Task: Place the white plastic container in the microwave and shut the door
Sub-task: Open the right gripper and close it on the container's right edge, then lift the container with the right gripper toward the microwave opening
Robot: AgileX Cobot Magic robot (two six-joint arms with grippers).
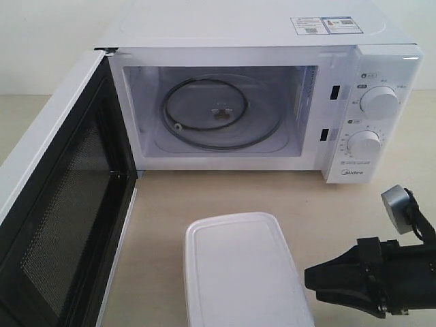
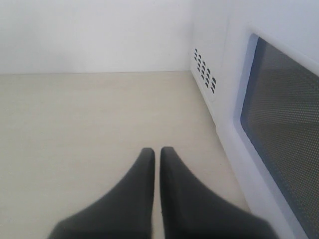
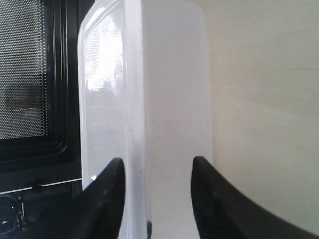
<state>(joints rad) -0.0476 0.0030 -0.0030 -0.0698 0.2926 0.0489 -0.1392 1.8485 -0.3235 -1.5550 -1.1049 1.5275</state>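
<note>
The white plastic container (image 1: pixel 238 272) lies flat on the table in front of the microwave (image 1: pixel 272 34), lid up. The microwave's door (image 1: pixel 61 204) is swung wide open to the left, showing its black mesh inner face. The glass turntable (image 1: pixel 218 112) inside is bare. My right gripper (image 1: pixel 310 281) stands open just right of the container's right edge. In the right wrist view the container (image 3: pixel 149 89) shows between the open right gripper (image 3: pixel 158 160) fingers, which do not visibly touch it. My left gripper (image 2: pixel 157 149) is shut on nothing, beside the door's outer face (image 2: pixel 279 114); the exterior view does not show it.
Two round knobs (image 1: pixel 379 102) sit on the microwave's right panel. The open door walls off the left side of the table. Bare beige tabletop (image 1: pixel 225 191) lies between the container and the oven opening. Side vents (image 2: pixel 204 74) of the microwave show in the left wrist view.
</note>
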